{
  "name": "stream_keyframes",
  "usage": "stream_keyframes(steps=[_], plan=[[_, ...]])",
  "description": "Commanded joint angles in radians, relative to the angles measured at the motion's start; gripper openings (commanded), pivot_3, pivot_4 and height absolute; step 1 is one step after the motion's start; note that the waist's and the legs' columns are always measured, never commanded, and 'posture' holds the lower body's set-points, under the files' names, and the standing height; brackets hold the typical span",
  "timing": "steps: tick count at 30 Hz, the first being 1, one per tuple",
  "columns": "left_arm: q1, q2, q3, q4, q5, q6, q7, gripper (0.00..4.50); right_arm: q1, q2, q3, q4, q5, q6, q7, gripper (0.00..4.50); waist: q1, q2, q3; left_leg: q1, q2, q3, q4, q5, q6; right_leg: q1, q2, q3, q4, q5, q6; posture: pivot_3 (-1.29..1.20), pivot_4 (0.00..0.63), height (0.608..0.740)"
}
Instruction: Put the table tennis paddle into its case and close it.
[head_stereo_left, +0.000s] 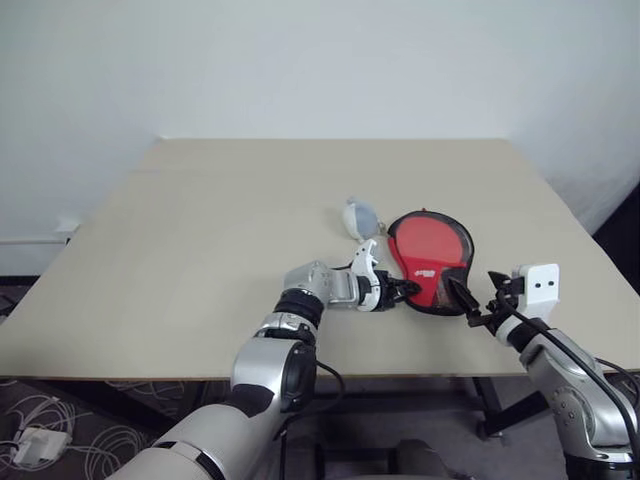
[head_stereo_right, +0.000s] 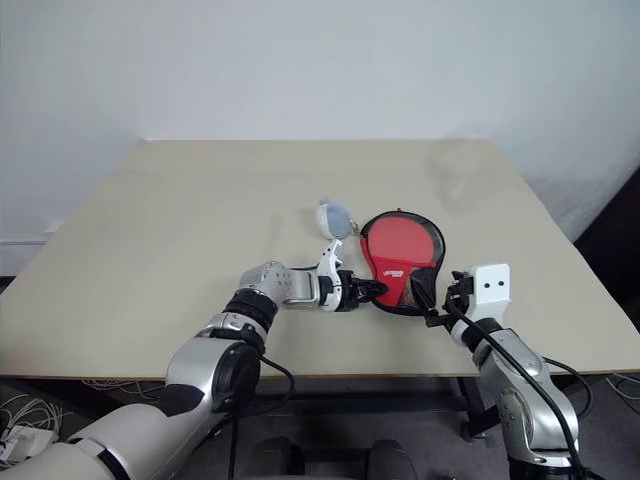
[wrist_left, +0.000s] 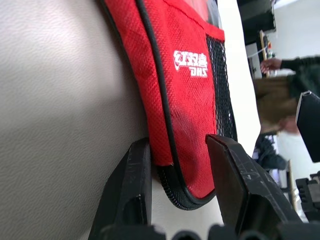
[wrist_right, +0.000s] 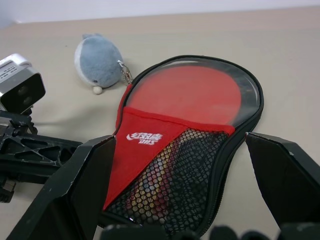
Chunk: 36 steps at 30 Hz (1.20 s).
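Observation:
The case (head_stereo_left: 430, 250) lies flat on the table (head_stereo_left: 200, 220), red with black zip edging, a white logo and a mesh panel. Through its clear panel I see the red face of the table tennis paddle (wrist_right: 195, 95) inside. My left gripper (head_stereo_left: 405, 290) comes in from the left and is shut on the case's narrow near end, with one finger (wrist_left: 132, 185) on either side of the red fabric. My right gripper (wrist_right: 178, 140) stands wide open just off the case's near right edge, pointing at the mesh, and nothing is held in it.
A small grey and white plush ball (head_stereo_left: 360, 217) on a key chain lies at the case's far left side. The table's front edge runs just below both grippers. A person (wrist_left: 280, 75) stands in the background off to the side of the table.

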Motion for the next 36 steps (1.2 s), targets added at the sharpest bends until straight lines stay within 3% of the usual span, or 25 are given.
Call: stream_keyframes(steps=[1,4,7,10,11,16,22,27,30,33,36], plan=[[-0.044,-0.042,0.025,0.019,-0.026,-0.020,0.018,1.74,-0.018,0.005,-0.058,-0.030,0.015,-0.011,-0.029,4.46,0.001,0.000,0.000,0.000,0.000,0.000,0.000,0.000,0.000,0.000,0.000,0.000,0.000,0.000,0.000,0.00,0.000,0.728],[-0.047,-0.051,0.031,0.037,-0.035,-0.028,0.014,1.74,-0.018,0.020,-0.082,-0.022,0.014,-0.016,-0.051,4.46,0.001,0.000,0.000,0.000,0.000,0.000,0.000,0.000,0.000,0.000,0.000,0.000,0.000,0.000,0.000,0.00,0.000,0.728],[-0.044,-0.064,0.023,0.039,-0.030,-0.051,0.011,1.12,-0.015,0.025,-0.099,-0.013,0.003,-0.020,-0.070,4.50,0.001,0.000,0.000,0.000,0.000,0.000,0.000,0.000,0.000,0.000,0.000,0.000,0.000,0.000,0.000,0.00,0.000,0.728],[-0.040,-0.071,0.012,0.044,-0.021,-0.064,0.014,0.12,-0.019,0.034,-0.125,-0.004,0.006,-0.025,-0.092,4.50,0.001,0.000,0.000,0.000,0.000,0.000,0.000,0.000,0.000,0.000,0.000,0.000,0.000,0.000,0.000,0.00,0.000,0.728],[-0.039,-0.071,0.010,0.048,-0.020,-0.065,0.020,0.02,-0.021,0.037,-0.132,-0.002,0.006,-0.025,-0.098,4.50,0.001,0.000,0.000,0.001,0.000,0.000,0.000,0.000,0.000,0.001,0.000,0.000,0.000,0.000,0.000,0.00,0.000,0.728],[-0.035,-0.059,-0.004,0.033,-0.026,-0.029,-0.012,0.02,-0.028,0.046,-0.157,0.011,0.000,-0.031,-0.125,4.50,0.001,0.000,0.000,0.001,0.000,-0.001,0.000,0.000,0.000,0.001,0.000,0.000,0.000,0.000,0.000,0.00,0.000,0.728],[-0.011,0.029,-0.121,-0.114,-0.037,0.197,-0.195,0.02,-0.015,0.052,-0.162,0.009,-0.009,-0.040,-0.142,4.50,0.001,0.000,0.000,0.000,-0.001,-0.001,0.000,0.000,0.000,0.000,0.000,0.000,0.000,0.000,0.000,0.00,0.000,0.728],[0.126,0.111,-0.303,-0.470,-0.156,0.470,-0.366,0.02,-0.008,0.057,-0.164,0.015,-0.013,-0.044,-0.150,4.50,-0.004,0.002,0.000,0.000,0.000,-0.001,-0.001,0.001,-0.001,-0.001,0.000,0.000,0.001,0.000,0.000,0.00,0.000,0.728],[0.185,0.118,-0.433,-0.582,-0.237,0.629,-0.385,0.02,-0.007,0.057,-0.163,0.014,-0.013,-0.040,-0.152,4.50,0.008,0.002,0.000,0.000,0.000,-0.002,-0.001,0.001,-0.001,0.000,0.000,-0.001,0.001,0.000,0.000,0.00,0.000,0.728],[0.237,0.184,-0.575,-0.681,-0.353,0.657,-0.401,0.02,-0.006,0.056,-0.168,0.011,-0.013,-0.029,-0.156,4.50,0.014,0.002,0.000,0.000,-0.002,-0.003,0.001,0.001,-0.001,0.002,0.000,0.000,0.001,0.000,0.000,0.00,0.000,0.728],[0.249,0.242,-0.628,-0.720,-0.416,0.657,-0.361,0.02,0.004,0.054,-0.176,0.002,-0.010,-0.023,-0.158,4.50,0.014,0.002,0.000,0.000,-0.001,-0.004,0.001,0.001,-0.001,0.001,0.000,0.000,0.001,0.000,0.000,0.00,0.000,0.728]])
